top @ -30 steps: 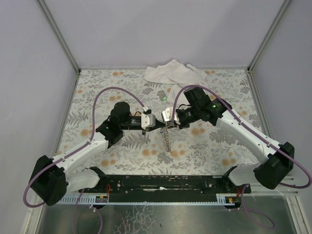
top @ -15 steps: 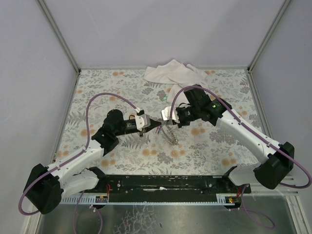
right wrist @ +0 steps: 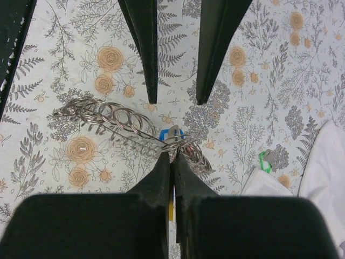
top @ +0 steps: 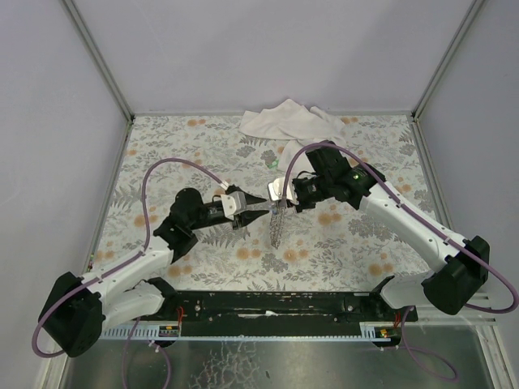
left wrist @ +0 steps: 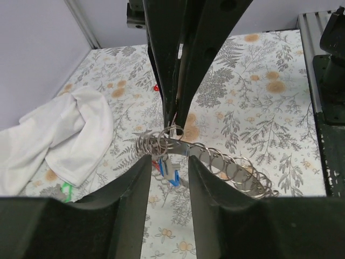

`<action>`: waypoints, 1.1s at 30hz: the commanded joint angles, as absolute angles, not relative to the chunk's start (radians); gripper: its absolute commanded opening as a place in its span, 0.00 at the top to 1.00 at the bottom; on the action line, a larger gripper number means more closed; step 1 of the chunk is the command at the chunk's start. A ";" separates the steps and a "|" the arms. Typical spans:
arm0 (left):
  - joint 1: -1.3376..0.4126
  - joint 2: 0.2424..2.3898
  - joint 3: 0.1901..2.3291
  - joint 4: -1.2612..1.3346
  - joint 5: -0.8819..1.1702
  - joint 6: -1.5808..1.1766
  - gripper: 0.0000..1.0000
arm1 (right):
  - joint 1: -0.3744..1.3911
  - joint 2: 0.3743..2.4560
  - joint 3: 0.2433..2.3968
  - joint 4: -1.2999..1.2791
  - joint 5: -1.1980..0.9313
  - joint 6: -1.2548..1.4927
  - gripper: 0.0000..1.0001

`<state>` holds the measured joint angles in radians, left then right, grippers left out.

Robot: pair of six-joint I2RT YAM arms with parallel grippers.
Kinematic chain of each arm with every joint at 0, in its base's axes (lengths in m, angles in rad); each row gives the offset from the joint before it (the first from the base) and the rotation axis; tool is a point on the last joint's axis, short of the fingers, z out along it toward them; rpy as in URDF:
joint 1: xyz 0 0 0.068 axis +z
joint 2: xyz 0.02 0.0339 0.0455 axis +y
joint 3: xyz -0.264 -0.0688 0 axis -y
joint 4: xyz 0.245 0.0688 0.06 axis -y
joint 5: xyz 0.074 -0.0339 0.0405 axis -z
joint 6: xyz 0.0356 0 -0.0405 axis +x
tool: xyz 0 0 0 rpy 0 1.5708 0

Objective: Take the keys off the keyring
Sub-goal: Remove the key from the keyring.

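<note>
The keyring (right wrist: 116, 120), a silvery strip strung with many wire rings, hangs off the table from my right gripper (right wrist: 172, 154), which is shut on its ring end. In the top view it dangles (top: 277, 228) below the right gripper (top: 281, 203). A blue key (left wrist: 172, 175) hangs under the keyring (left wrist: 226, 164), and it also shows in the right wrist view (right wrist: 171, 133). My left gripper (left wrist: 168, 162) is open, its tips either side of the blue key. In the top view the left gripper (top: 261, 209) faces the right one. A green key (right wrist: 264, 160) and a red key (left wrist: 156, 87) lie loose on the table.
A white cloth (top: 288, 121) lies crumpled at the back of the flowered table, near the green key (left wrist: 66, 188). Grey walls close the back and both sides. The arms' cables arc above the middle of the table.
My left arm has opened its gripper. The keyring, pulled sideways half a second ago, now hangs straight from the right gripper. The right arm has barely moved.
</note>
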<state>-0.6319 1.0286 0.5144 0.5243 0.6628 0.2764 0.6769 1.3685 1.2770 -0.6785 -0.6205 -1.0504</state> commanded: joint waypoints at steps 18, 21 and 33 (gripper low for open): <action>-0.617 1.168 0.737 0.298 0.855 0.472 0.67 | 0.674 1.342 1.287 -0.672 -0.695 -1.092 1.00; -0.617 1.181 0.753 0.264 0.870 0.484 0.67 | 0.675 1.341 1.287 -0.672 -0.695 -1.092 1.00; -0.617 1.229 0.784 0.235 0.902 0.473 0.74 | 0.675 1.342 1.285 -0.670 -0.688 -1.091 1.00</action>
